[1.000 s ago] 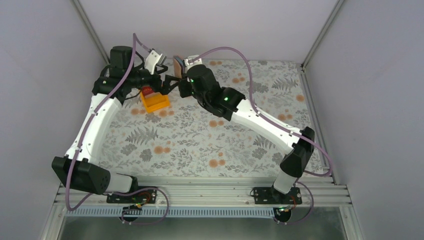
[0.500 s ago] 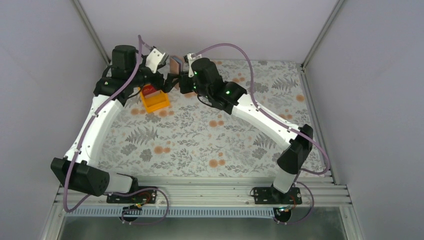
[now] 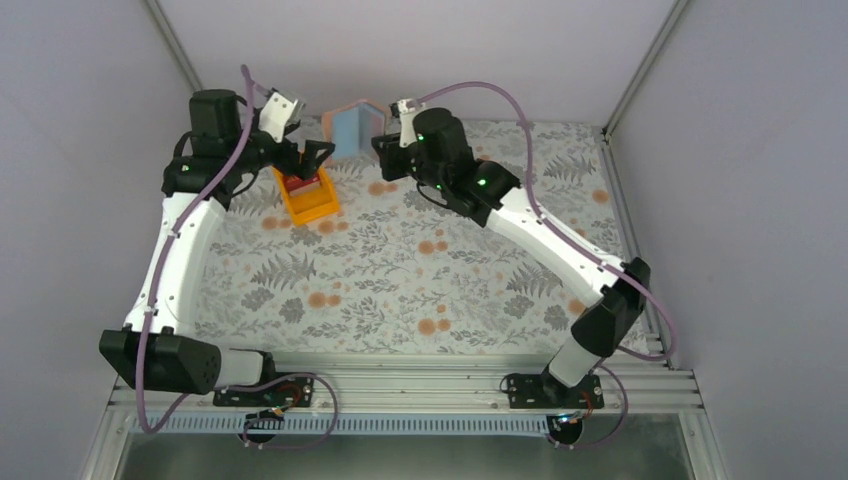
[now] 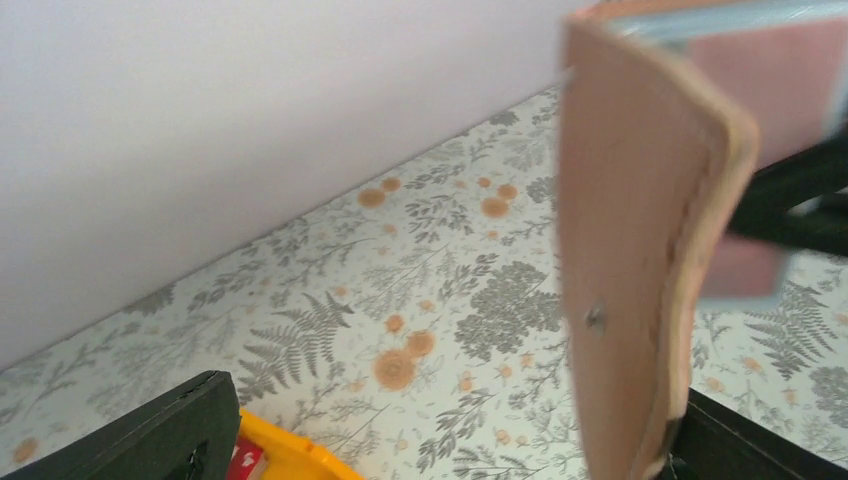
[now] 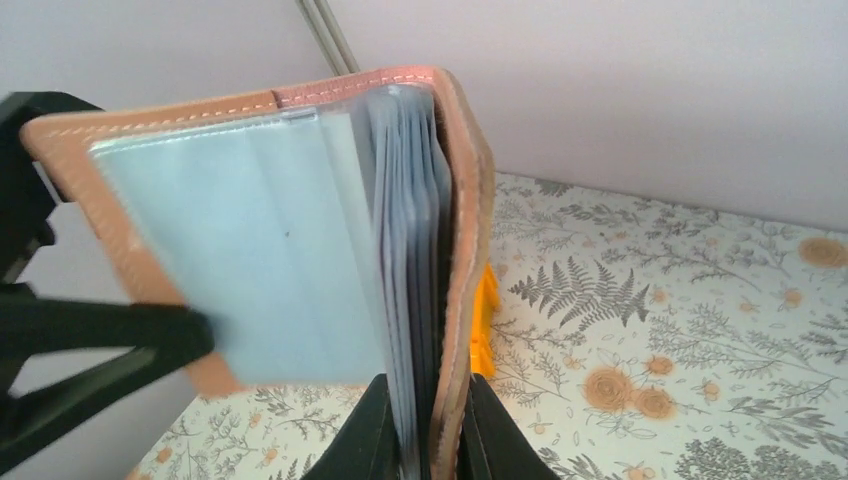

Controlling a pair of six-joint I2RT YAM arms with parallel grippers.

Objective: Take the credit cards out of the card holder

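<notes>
My right gripper (image 3: 383, 140) is shut on the card holder (image 3: 352, 127), a tan wallet held upright above the table's far left. In the right wrist view the gripper (image 5: 430, 430) clamps one tan cover with the clear sleeves, and the other flap (image 5: 240, 250) hangs open, showing light blue lining. My left gripper (image 3: 312, 158) is open over the orange tray; its right finger (image 4: 740, 450) sits at the foot of the wallet flap (image 4: 630, 260). Red credit cards (image 3: 298, 183) lie in the tray, one showing in the left wrist view (image 4: 243, 462). I see no teal-green card.
The orange plastic tray (image 3: 322, 207) stands on the floral cloth just under the left gripper, also showing in the wrist views (image 4: 290, 460) (image 5: 485, 320). The white back wall is close behind both grippers. Metal frame posts stand at the far corners.
My right gripper has drawn back to the right with the wallet, which has swung open to show its blue lining. My left gripper has moved left, over the tray.
</notes>
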